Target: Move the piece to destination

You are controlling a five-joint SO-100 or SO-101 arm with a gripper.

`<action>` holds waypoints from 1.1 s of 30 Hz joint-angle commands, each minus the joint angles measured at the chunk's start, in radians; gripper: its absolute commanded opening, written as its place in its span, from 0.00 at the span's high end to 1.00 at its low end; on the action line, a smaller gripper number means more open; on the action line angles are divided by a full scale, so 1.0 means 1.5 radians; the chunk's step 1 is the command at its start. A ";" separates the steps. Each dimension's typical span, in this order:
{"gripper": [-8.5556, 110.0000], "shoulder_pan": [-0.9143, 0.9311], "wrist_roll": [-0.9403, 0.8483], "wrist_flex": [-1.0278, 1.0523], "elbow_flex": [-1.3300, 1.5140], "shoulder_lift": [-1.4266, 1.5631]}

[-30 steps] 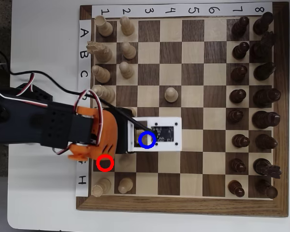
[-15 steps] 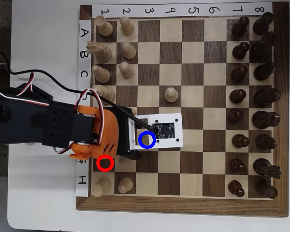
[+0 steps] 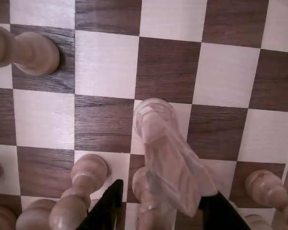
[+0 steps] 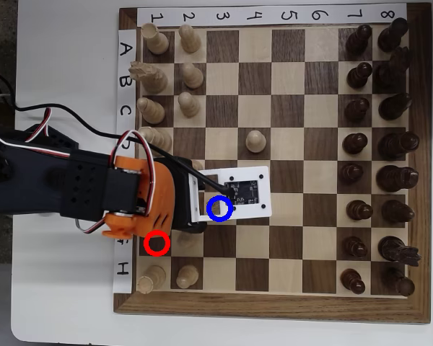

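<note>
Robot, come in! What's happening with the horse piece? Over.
Gripper closing on the knight, which is tilted and blurred. Blue-ringed square lies under the arm in the overhead view. Pale pawn close beside the knight.

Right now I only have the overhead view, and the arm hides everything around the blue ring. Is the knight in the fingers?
Observer: Yes, but not held yet. In the wrist view the knight sits between the two dark fingers.
Operator: Is it upright?
Observer: No, it is tilted. Its round base points toward the board.
Operator: What is under the base?
Observer: A light square. I cannot tell whether the base touches it, and no ring shows in the wrist view.
</note>
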 commanded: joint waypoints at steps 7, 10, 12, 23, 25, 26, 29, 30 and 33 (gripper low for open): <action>0.81 0.011 0.004 0.034 -0.057 0.013; 0.82 0.017 0.005 0.039 -0.066 0.013; 0.83 0.020 0.008 0.042 -0.074 0.014; 0.89 0.038 0.011 0.092 -0.112 0.018; 0.89 0.040 0.012 0.097 -0.120 0.018; 0.90 0.041 0.013 0.100 -0.124 0.018; 0.91 0.043 0.015 0.111 -0.131 0.021; 0.92 0.043 0.015 0.115 -0.134 0.022; 0.92 0.045 0.016 0.129 -0.146 0.025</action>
